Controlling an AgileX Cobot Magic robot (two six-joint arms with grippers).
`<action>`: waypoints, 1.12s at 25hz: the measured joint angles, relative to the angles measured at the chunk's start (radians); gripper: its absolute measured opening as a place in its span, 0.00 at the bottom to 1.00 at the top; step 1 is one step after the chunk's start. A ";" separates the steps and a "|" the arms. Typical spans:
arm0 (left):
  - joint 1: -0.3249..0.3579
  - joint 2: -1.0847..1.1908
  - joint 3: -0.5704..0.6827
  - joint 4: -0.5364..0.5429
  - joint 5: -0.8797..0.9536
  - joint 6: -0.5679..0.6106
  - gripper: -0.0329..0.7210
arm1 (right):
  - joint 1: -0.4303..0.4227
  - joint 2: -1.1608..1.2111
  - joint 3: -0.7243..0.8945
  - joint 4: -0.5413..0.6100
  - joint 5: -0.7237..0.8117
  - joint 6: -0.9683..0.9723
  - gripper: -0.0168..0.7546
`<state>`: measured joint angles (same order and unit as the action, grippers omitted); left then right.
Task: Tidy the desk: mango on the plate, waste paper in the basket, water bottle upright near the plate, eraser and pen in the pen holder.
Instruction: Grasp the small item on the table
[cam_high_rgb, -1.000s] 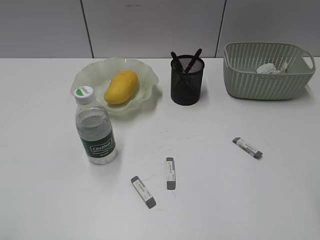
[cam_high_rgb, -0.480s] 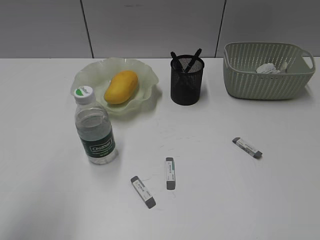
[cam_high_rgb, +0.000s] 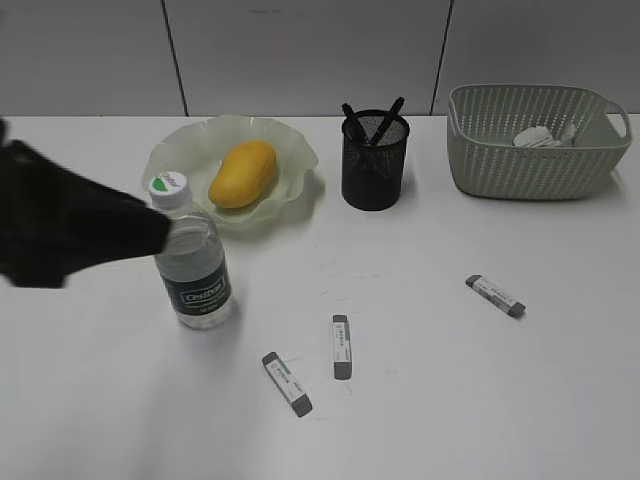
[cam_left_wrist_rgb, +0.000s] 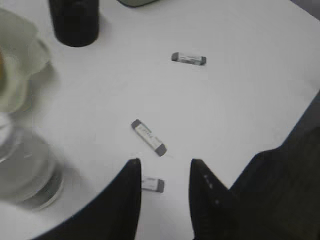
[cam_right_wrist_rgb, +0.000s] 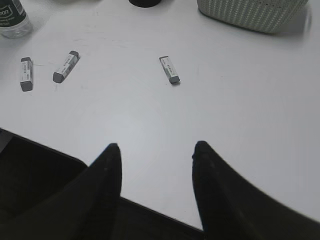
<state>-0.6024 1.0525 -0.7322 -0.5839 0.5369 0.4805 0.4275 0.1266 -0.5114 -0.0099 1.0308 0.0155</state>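
Lying smooth, yellow-orange mango (cam_high_rgb: 242, 173) on ruffled green plate (cam_high_rgb: 180, 148)

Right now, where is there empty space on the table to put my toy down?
Free: the wide white stretch between the pen holder, basket and right eraser, and the front right corner. Crowded: around the water bottle, plate and the two left erasers.

left arm (cam_high_rgb: 70, 235) matte black, bulky; both wrists' jaws black, tapered, rounded tips.
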 joint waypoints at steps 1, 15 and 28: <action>-0.072 0.065 -0.034 0.049 -0.032 -0.057 0.37 | 0.000 0.000 0.000 0.000 0.000 0.000 0.51; -0.466 0.771 -0.444 0.850 0.194 -1.249 0.61 | 0.000 -0.001 0.001 0.000 0.000 0.000 0.51; -0.364 0.900 -0.451 0.924 0.157 -1.770 0.67 | 0.000 -0.001 0.001 -0.001 0.000 0.000 0.50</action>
<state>-0.9660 1.9521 -1.1831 0.3397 0.6942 -1.2900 0.4275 0.1258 -0.5109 -0.0109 1.0312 0.0155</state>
